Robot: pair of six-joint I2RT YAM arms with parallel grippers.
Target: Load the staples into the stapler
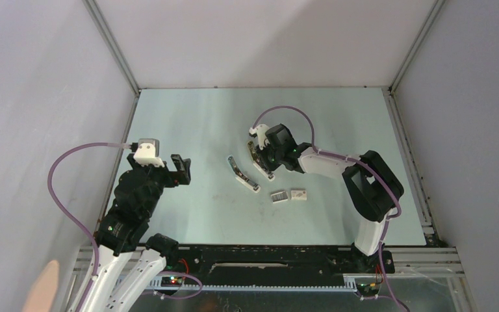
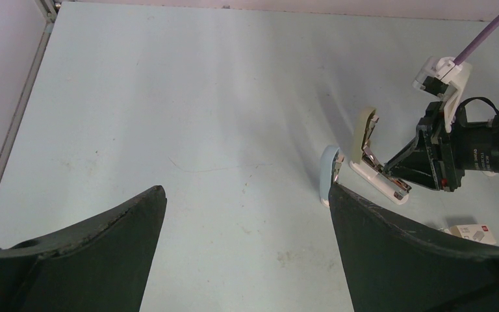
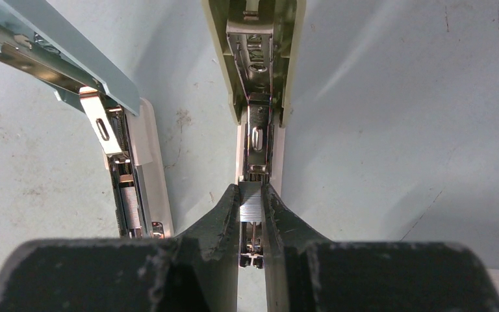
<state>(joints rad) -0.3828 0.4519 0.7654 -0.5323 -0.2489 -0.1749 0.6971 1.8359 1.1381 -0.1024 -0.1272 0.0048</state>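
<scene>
**Right pincer** point(image 3: 251, 190): clamped on a short strip of staples point(image 3: 251, 207), pinched by its long sides between the two fingertips. The strip sits in line with the metal channel point(image 3: 258, 140) of the stapler point(image 3: 258, 78). The stapler lies hinged open on the table point(image 1: 201, 117), its cream lid thrown back away from the pincer. Whether the strip touches the channel floor cannot be told from the wrist view.

**Surroundings:** A second stapler point(image 3: 136, 195), with a grey-blue lid and also open, lies just beside the first and is not engaged. A grey block of staples point(image 1: 279, 195) and a white box point(image 1: 298, 194) lie side by side nearer the arm bases.

**Left pincer** point(image 2: 247, 188): fingers wide apart, holding nothing, well apart from both staplers.

**Step in hand, by judgement:** seating the strip in the channel.

**Next move:** this calls for a straight lowering with the strip kept square to the rails. The pincer should let go only once the strip lies flat. The lid then needs closing.

**Risk noted:** the strip may tilt and jam on a rail edge.
</scene>
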